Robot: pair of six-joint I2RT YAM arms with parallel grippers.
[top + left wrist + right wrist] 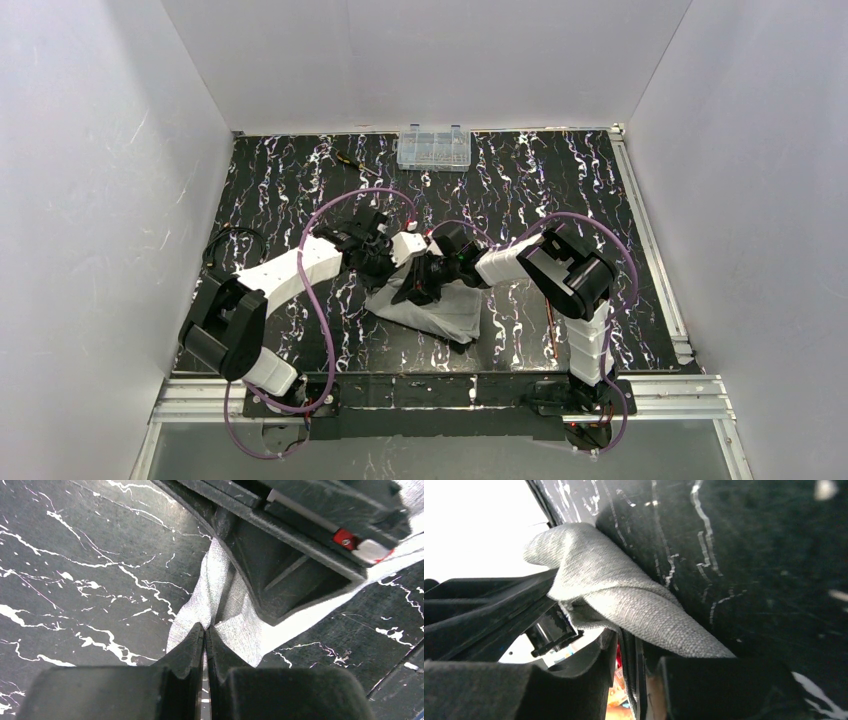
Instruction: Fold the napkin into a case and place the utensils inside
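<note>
Seen from above, two white-and-black robot arms reached inward and met over the middle of a black table veined with white. Beneath them lay the napkin, a light-grey cloth partly folded into a rumpled shape with its near edge towards the arm bases. The left pincer was closed tight, its two dark tips pressed together on a raised crease of the napkin, with cloth spreading away to either side of the tips. The right pincer stood just beside it. Its jaws were narrow, and a thick fold of grey cloth was draped over one finger and lifted off the table. The close view was too crowded to show whether those jaws actually gripped the cloth. Well apart from the arms, at the far edge of the table, sat a clear plastic compartment box. A small screwdriver lay near it to the left.
</note>
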